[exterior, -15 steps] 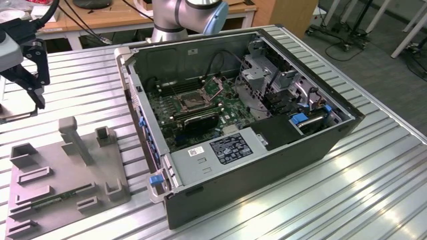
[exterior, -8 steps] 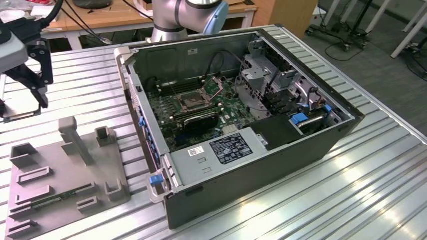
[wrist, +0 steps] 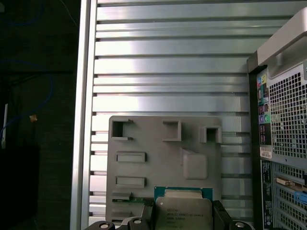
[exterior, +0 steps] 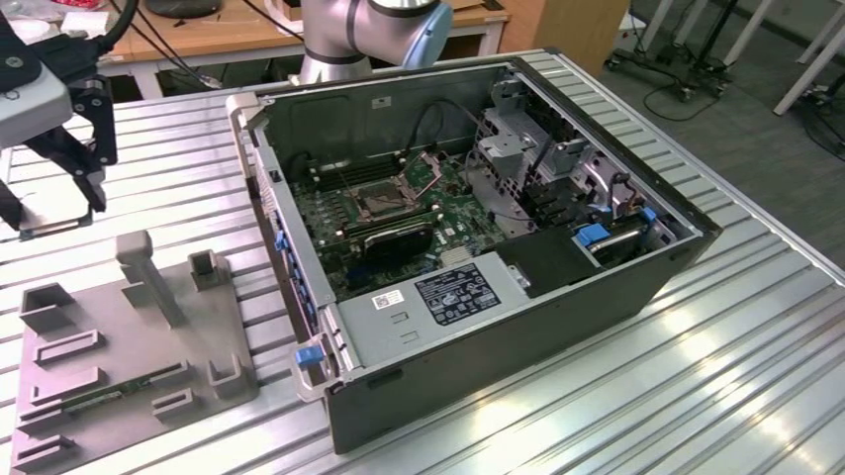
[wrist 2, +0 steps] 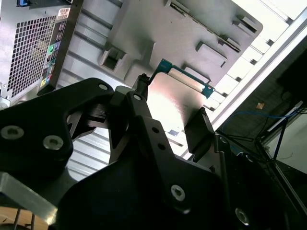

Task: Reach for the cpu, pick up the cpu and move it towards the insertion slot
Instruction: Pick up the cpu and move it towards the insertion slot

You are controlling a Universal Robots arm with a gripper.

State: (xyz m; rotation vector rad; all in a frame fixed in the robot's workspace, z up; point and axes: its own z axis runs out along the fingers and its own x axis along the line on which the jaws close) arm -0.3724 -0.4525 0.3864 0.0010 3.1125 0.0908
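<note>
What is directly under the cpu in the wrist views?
The cpu, held between the gripper's fingers, hangs above the grey tray on the slatted table. The tray's part beneath the chip is covered.

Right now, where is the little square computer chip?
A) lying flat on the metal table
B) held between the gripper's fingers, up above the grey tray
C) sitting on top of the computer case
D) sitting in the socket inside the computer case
B: in both wrist views the cpu sits between the gripper fingers, with the grey tray behind it.
</note>
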